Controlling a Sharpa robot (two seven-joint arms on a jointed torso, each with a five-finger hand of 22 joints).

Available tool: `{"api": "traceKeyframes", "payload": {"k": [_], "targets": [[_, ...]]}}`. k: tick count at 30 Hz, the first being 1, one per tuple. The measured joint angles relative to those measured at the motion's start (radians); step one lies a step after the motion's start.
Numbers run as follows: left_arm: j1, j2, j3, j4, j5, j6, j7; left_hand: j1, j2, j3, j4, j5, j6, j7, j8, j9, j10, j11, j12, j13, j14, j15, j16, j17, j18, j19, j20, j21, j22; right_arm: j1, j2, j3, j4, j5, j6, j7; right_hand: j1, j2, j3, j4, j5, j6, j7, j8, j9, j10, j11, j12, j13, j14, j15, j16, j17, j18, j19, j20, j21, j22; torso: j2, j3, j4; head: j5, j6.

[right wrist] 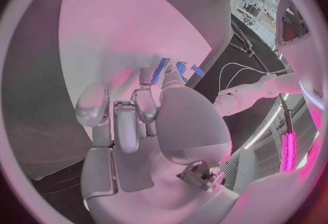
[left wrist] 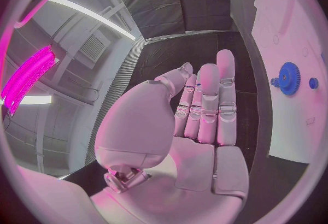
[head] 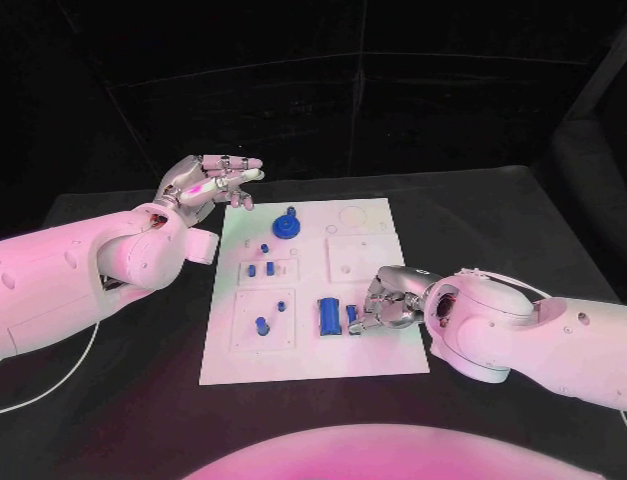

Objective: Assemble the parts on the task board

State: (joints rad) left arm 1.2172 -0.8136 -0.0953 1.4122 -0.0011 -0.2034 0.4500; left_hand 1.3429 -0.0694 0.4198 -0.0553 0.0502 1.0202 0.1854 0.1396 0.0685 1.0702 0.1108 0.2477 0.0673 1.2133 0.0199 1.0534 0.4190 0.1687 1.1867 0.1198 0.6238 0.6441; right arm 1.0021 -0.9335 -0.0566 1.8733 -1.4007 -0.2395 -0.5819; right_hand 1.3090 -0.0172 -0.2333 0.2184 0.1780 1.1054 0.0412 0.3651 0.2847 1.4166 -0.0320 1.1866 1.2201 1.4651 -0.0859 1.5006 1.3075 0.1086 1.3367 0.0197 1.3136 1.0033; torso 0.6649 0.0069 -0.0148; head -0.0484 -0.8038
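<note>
The white task board (head: 378, 350) lies in the middle of the black table. On it are a blue gear (head: 286, 225) near the far end, several small blue pegs (head: 261, 268) in the middle, and a larger blue block (head: 328, 316) with a slim blue part (head: 352, 320) beside it. My right hand (head: 387, 300) hovers over the board's right side, its fingers curled in the air above the slim part (right wrist: 163, 70). A firm grip cannot be made out. My left hand (head: 209, 181) hovers off the board's far left corner, fingers close together and partly bent, holding nothing. The gear (left wrist: 288, 78) lies past its fingertips (left wrist: 226, 60).
Black table (head: 515, 220) surrounds the board, with free room on the right and far sides. Thin white cables (head: 39, 385) trail over the table at the near left. Black curtains close off the back.
</note>
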Motion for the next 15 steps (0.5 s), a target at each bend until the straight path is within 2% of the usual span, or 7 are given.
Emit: {"api": "traceKeyframes", "payload": {"k": [2,4,7,9,11,14,15], "targets": [[0.0,0.0,0.0,0.0,0.0,0.0,0.0,0.0,0.0,0.0,0.0,0.0,0.0,0.0,0.0,0.0,0.0,0.0,0.0,0.0,0.0,0.0,0.0,0.0,0.0,0.0,0.0,0.0,0.0,0.0,-0.01,0.0,0.008,0.001,-0.019,0.014,-0.007,-0.007,-0.001,0.001,0.0,0.0,0.0,0.0,0.0,0.0,0.0,-0.006,-0.005,0.0,0.0,0.0,0.0,0.0,0.0,0.0,0.0,-0.003,-0.001,0.0,-0.0001,0.0,0.002],[0.0,0.0,0.0,0.0,0.0,0.0,0.0,0.0,0.0,0.0,0.0,0.0,0.0,0.0,0.0,0.0,0.0,0.0,0.0,0.0,0.0,0.0,0.0,0.0,0.0,0.0,0.0,0.0,0.0,0.0,-0.028,0.0,0.016,0.01,-0.047,0.042,-0.004,-0.018,-0.007,0.001,0.008,-0.009,0.009,-0.002,0.0,-0.004,0.004,-0.019,-0.015,0.0,0.0,-0.013,0.0,0.0,-0.008,0.004,-0.01,-0.029,-0.001,-0.0001,-0.0001,-0.001,0.004],[0.0,0.0,0.0,0.001,0.001,0.0,0.0,0.0,0.0,0.0,0.0,0.0,0.0,0.0,0.0,0.0,0.0,0.0,0.0,0.0,0.0,0.0,0.0,-0.001,0.0,0.0,0.0,0.0,-0.001,0.001,-0.057,0.0,0.021,0.059,-0.086,0.112,0.007,-0.033,-0.013,-0.004,0.037,-0.039,0.02,-0.023,-0.002,-0.015,0.015,-0.037,-0.028,0.0,0.0,-0.064,-0.009,0.002,-0.067,0.011,-0.075,-0.146,-0.002,-0.0011,-0.0004,-0.002,0.009],[0.0,0.0,0.0,0.001,0.003,0.0,0.0,0.0,0.0,0.0,0.0,0.0,0.0,0.0,0.0,0.0,0.0,0.0,0.0,0.0,0.0,0.0,0.0,-0.002,0.0,0.0,0.0,0.0,-0.002,0.003,-0.069,0.0,0.016,0.109,-0.103,0.165,0.025,-0.034,-0.012,-0.013,0.053,-0.061,0.031,-0.039,-0.007,-0.045,0.026,-0.098,-0.079,0.002,0.01,-0.12,-0.083,0.033,-0.123,0.017,-0.142,-0.261,-0.004,-0.0015,-0.0007,-0.003,0.014],[0.0,0.002,0.0,0.0,0.008,0.0,-0.001,-0.002,-0.002,0.0,0.0,0.0,0.0,0.0,0.002,0.0,0.0,0.0,0.001,0.0,-0.004,0.004,-0.002,-0.003,0.0,-0.002,0.002,-0.001,-0.002,0.016,-0.073,-0.001,-0.012,0.194,-0.117,0.244,0.063,-0.015,-0.005,-0.036,0.071,-0.088,0.045,-0.062,-0.014,-0.143,0.038,-0.281,-0.231,-0.025,0.025,-0.245,-0.254,0.063,-0.219,0.026,-0.267,-0.451,-0.006,-0.0024,-0.0015,-0.006,0.023],[-0.001,0.012,0.0,-0.011,0.017,0.001,-0.001,-0.01,-0.01,-0.003,-0.003,0.0,-0.004,-0.004,0.008,0.0,-0.007,0.0,0.007,0.0,-0.052,0.007,-0.029,-0.017,0.0,-0.04,0.004,-0.026,-0.012,0.051,-0.067,-0.001,-0.085,0.346,-0.125,0.365,0.118,0.011,0.001,-0.062,0.08,-0.12,0.071,-0.099,-0.026,-0.29,0.062,-0.524,-0.421,-0.154,0.048,-0.556,-0.604,0.063,-0.296,0.048,-0.396,-0.559,-0.012,-0.0042,-0.0034,-0.007,0.039],[-0.002,0.015,0.0,-0.017,0.019,0.001,-0.001,-0.011,-0.011,-0.003,-0.003,0.0,-0.004,-0.004,0.008,0.0,-0.007,0.0,0.007,0.0,-0.073,0.01,-0.044,-0.024,0.0,-0.057,0.005,-0.036,-0.016,0.062,-0.062,0.0,-0.113,0.396,-0.125,0.401,0.142,0.021,0.004,-0.071,0.077,-0.137,0.079,-0.114,-0.032,-0.322,0.078,-0.576,-0.462,-0.193,0.063,-0.646,-0.676,0.063,-0.321,0.056,-0.441,-0.586,-0.016,-0.0051,-0.0042,-0.008,0.047]]}}
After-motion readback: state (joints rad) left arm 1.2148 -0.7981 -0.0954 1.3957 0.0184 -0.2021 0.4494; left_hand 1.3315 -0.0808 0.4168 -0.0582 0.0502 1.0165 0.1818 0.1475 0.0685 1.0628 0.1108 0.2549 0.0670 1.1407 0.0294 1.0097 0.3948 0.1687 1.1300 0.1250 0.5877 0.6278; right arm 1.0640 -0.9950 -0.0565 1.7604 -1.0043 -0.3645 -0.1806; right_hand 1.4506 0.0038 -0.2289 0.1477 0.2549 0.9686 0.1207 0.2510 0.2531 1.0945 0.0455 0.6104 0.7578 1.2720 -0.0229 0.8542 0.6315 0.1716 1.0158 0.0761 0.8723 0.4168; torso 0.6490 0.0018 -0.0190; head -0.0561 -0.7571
